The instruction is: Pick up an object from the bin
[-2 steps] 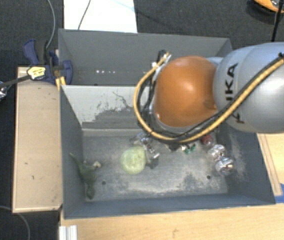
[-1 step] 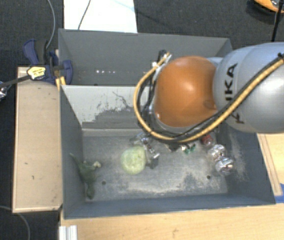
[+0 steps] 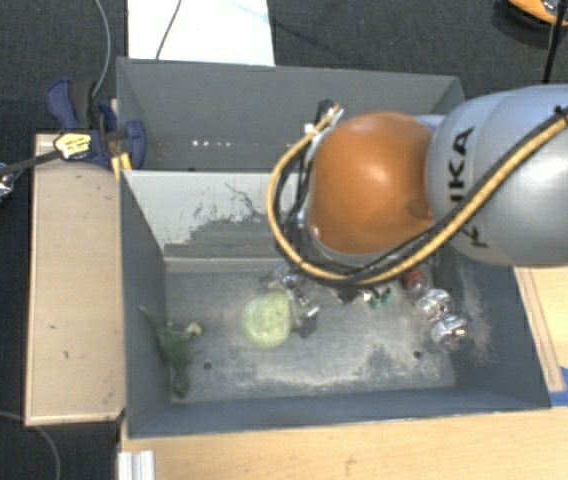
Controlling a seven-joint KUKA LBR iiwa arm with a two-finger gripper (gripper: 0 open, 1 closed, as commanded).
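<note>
The arm's orange wrist cover (image 3: 369,183), ringed by cables, is seen closest, hung over the middle of the grey bin (image 3: 204,223). Beneath it the gripper (image 3: 298,300) is set at the right edge of a pale green round lump (image 3: 264,323) lying mid-floor. Whether the gripper is open or closed cannot be told. The lump is roundish, so no long axis is shown. A dark green toy animal (image 3: 176,348) is laid lengthwise near the left wall, well apart. A clear shiny object (image 3: 442,318) is found to the right.
</note>
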